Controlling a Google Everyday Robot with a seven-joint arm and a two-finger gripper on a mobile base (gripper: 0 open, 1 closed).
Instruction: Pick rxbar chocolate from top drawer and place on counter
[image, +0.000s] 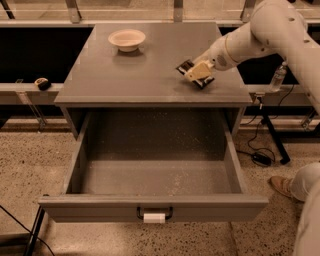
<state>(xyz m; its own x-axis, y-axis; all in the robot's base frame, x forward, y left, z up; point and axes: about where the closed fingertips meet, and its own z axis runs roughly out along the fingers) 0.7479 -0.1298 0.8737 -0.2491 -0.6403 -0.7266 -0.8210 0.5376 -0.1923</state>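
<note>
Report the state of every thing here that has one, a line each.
Wide shallow grey top drawer: pulled open.
Small flat black wrapped bar: clamped in the tool, over the right side of the matte grey counter; contact with the surface unclear.
Tool: shut on the bar, above the counter's right part.
White round bowl: upright on the counter, towards the back.

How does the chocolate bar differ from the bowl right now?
The chocolate bar is dark, flat and rectangular; the bowl is pale and round. The gripper holds the bar at the counter's right; the bowl sits free, back left. Both are out of the drawer.
</note>
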